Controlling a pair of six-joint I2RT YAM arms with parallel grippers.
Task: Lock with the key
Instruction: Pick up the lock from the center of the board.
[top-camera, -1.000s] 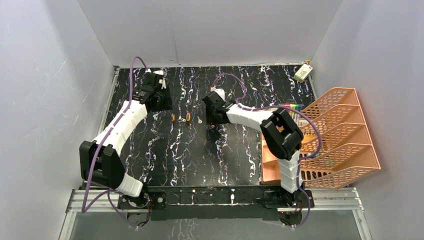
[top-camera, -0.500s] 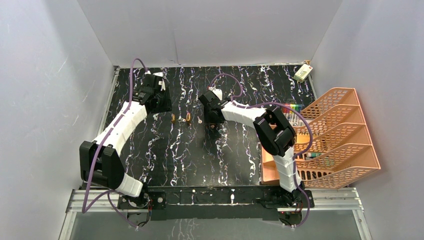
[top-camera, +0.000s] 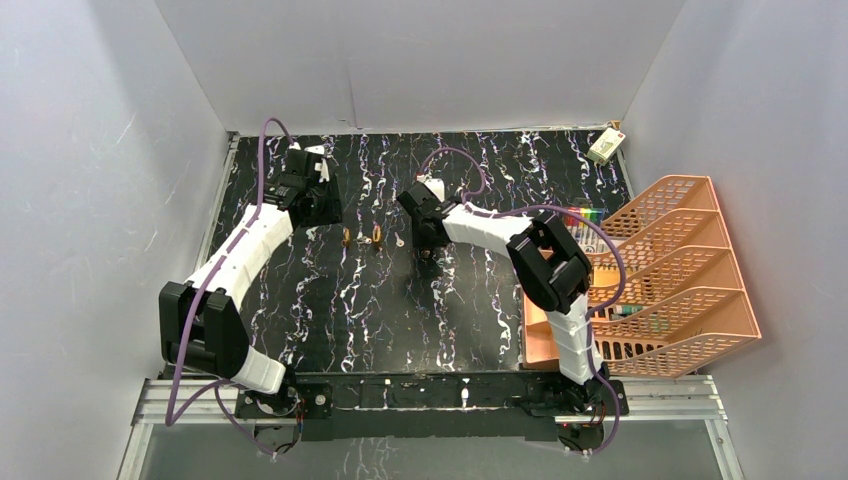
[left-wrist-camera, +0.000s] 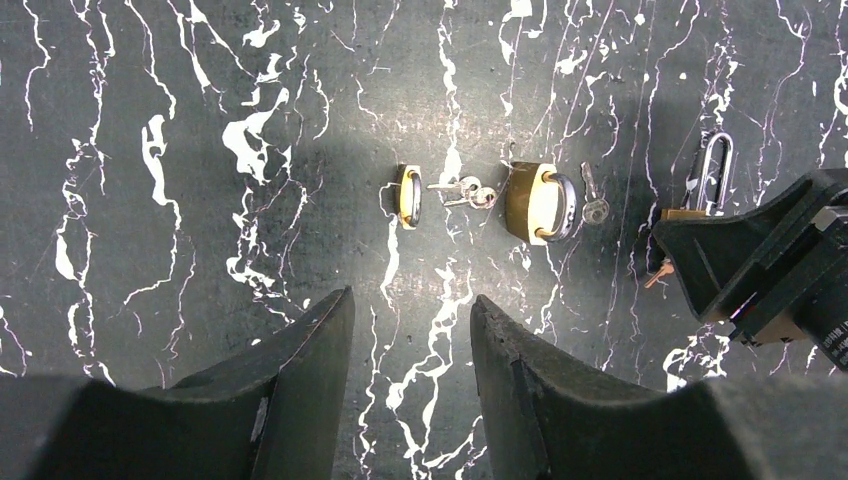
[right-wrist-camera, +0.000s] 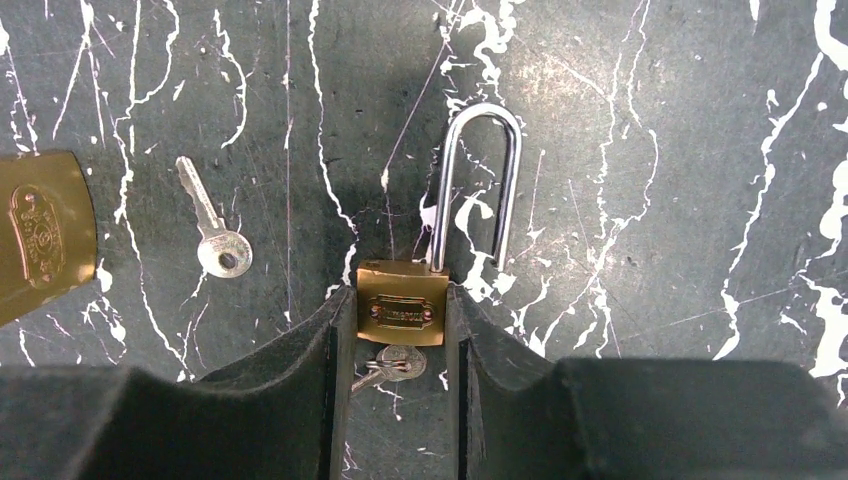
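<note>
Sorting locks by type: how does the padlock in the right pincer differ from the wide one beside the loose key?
The gripped padlock has a tall shackle, the wide padlock a short one. The gripped padlock sits in the right pincer; the wide padlock lies free. Both are brass-bodied.

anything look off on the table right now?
Nothing spilled or broken. The long-shackle padlock held in the right gripper has its shackle open, with one leg clear of the body. One key lies loose beside it, in no lock.
</note>
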